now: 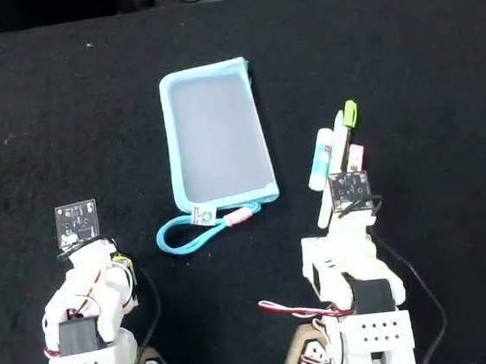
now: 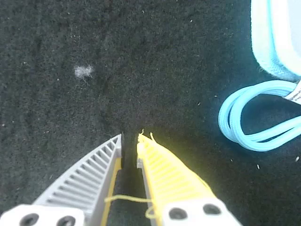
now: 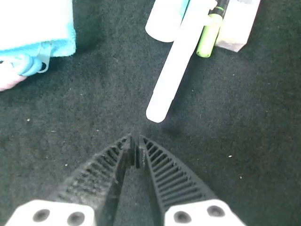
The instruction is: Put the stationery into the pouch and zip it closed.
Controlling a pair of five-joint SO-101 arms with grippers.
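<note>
A light blue pouch lies flat mid-table, its blue strap loop and pink zipper pull at its near end. To its right lies the stationery in a bundle: a white pen, a white-and-teal tube, a green highlighter and a pink eraser. My right gripper is shut and empty just short of the white pen. My left gripper is slightly open and empty over bare cloth, with the strap loop off to its side.
Black cloth covers the whole table. The left arm and right arm stand at the near edge. A fleck of lint lies ahead of the left gripper. Cables run along the far edge.
</note>
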